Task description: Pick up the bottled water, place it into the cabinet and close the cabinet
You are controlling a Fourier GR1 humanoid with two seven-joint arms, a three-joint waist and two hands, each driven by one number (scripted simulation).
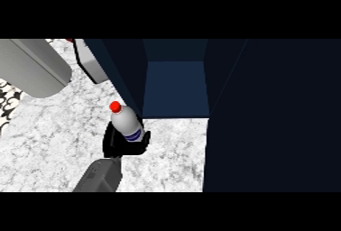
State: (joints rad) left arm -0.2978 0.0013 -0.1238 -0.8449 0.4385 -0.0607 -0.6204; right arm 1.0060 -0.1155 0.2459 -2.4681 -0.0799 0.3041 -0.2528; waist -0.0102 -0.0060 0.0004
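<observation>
The bottled water (126,122) is a white bottle with a red cap and a blue band. It is upright, tilted a little to the left, over the marble counter (47,144). My left hand (123,143) is shut on its lower part, and the grey forearm comes up from the lower edge. The bottle is just left of the front of the dark blue cabinet (133,67). The cabinet's open compartment (177,88) shows a blue floor and back. Its open door (273,117) fills the right side of the view. My right hand does not show.
A large rounded grey object (33,67) lies at the upper left. A smaller pale grey object (92,61) sits next to the cabinet's left wall. A black and white patterned surface (6,101) shows at the left edge. Bare marble lies in front of the cabinet.
</observation>
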